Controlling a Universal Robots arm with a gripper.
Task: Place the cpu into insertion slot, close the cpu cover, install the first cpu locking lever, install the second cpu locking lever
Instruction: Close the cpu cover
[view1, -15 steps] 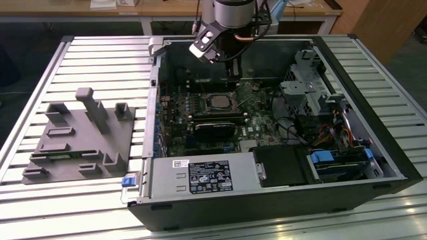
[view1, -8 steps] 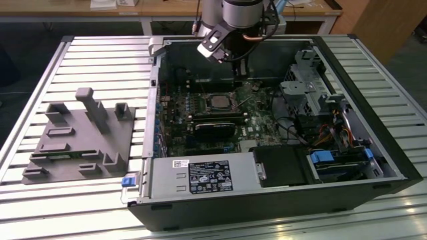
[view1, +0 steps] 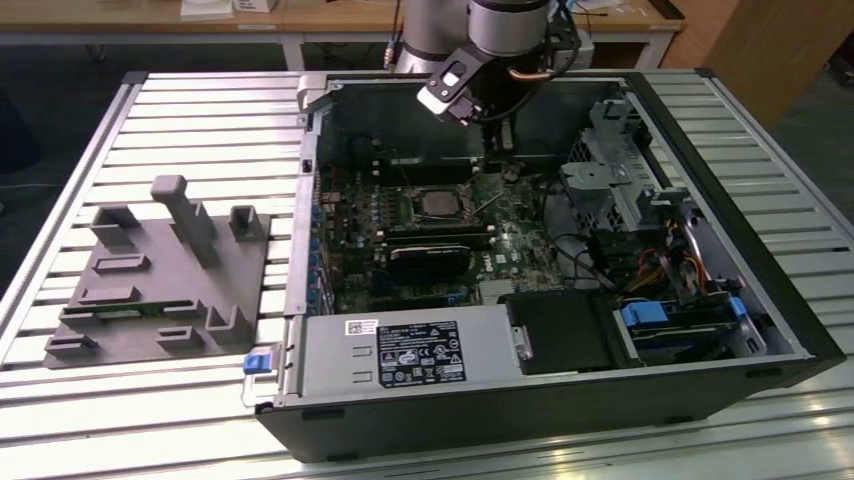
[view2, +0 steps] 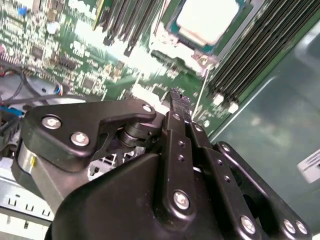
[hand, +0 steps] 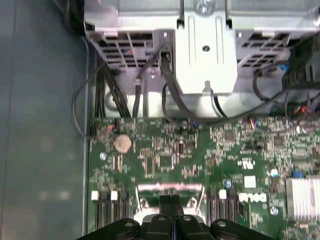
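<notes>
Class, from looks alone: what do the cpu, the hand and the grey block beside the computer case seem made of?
By looks: the cpu, metal top with pale dull silver sheen; the hand, matt black bolted links, metal or hard plastic, unclear which; the grey block, uniform matt grey, probably plastic.

Case (view1: 534, 425) open on top: board (view1: 518, 245) reachable from above. Air over the socket (view1: 434, 205) is free. Black card (view1: 430, 262) stands just beside it; metal drive cage (view1: 607, 170) and loose cables (view1: 581, 252) crowd the exterior view's right. Gripper (view1: 501, 160), jaws closed, occupies the gap between socket and cage. Grey fixture (view1: 160, 270) blocks the worktop (view1: 200, 120) beside the case.
</notes>
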